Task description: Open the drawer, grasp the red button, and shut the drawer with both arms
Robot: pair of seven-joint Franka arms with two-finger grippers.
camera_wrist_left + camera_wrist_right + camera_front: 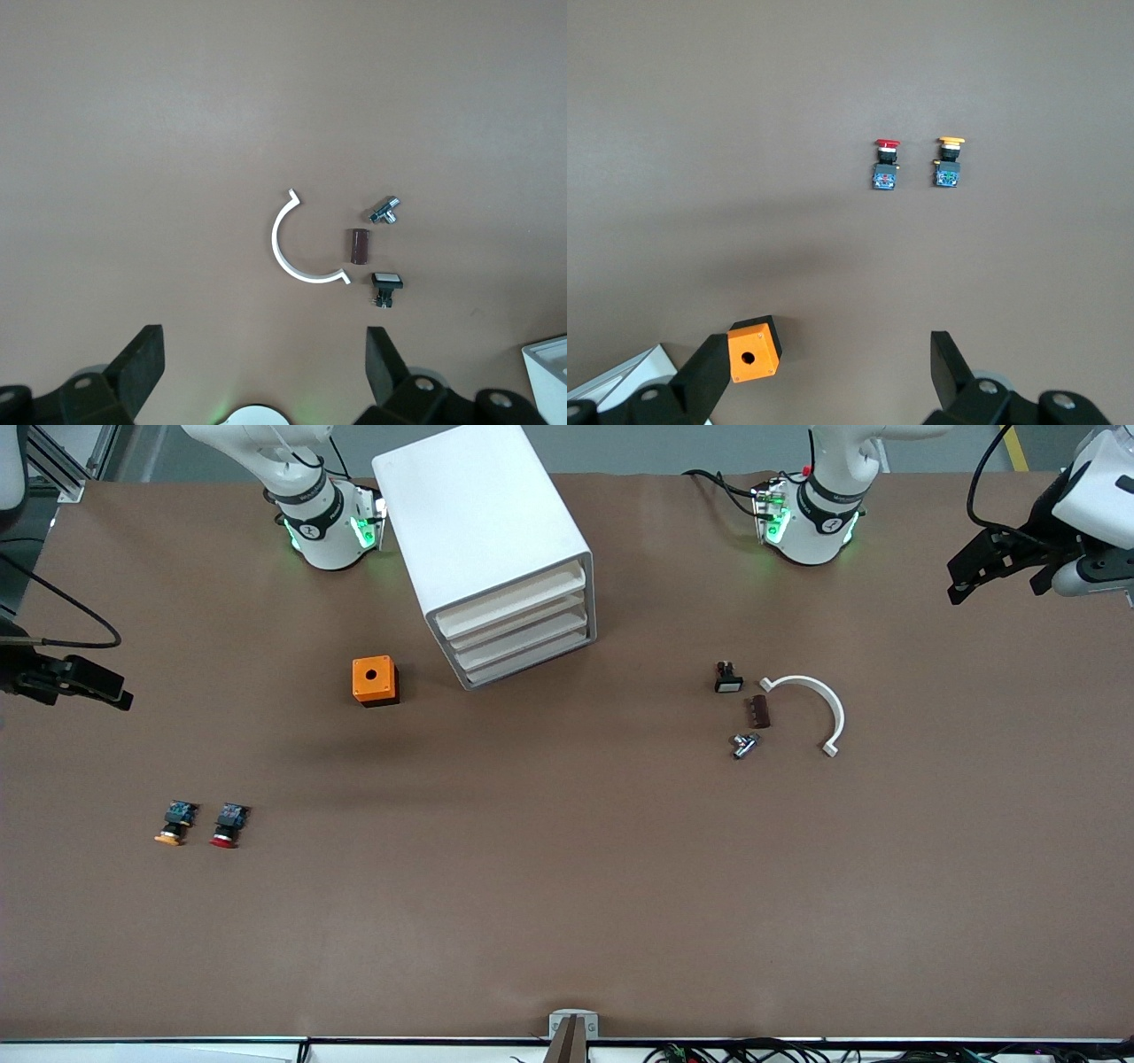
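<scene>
White plastic three-drawer cabinet (493,549) sits angled between the two arm bases, all drawers shut. Small push button with round red cap, black body, bluish rear (229,825) lies on the brown table (567,903) toward the right arm's end, nearer the front camera than the cabinet, untouched. Same-shaped orange-capped button (174,823) lies just beside it. Orange cube with a hole on top (375,680) sits near the cabinet's front corner.

Left gripper (974,571) hangs over the table edge at the left arm's end, fingers spread, holding nothing. Right gripper (84,682) hangs over the right arm's end, fingers also apart and empty; the spread shows only in the wrist views.

Left wrist view alone details the cluster: white curved plastic clip (292,252), dark brown cylinder (359,245), small metal fitting (385,211), black square switch with white face (387,285), all close together, apart from each other.

Right wrist view shows both buttons' caps pointing the same way.
</scene>
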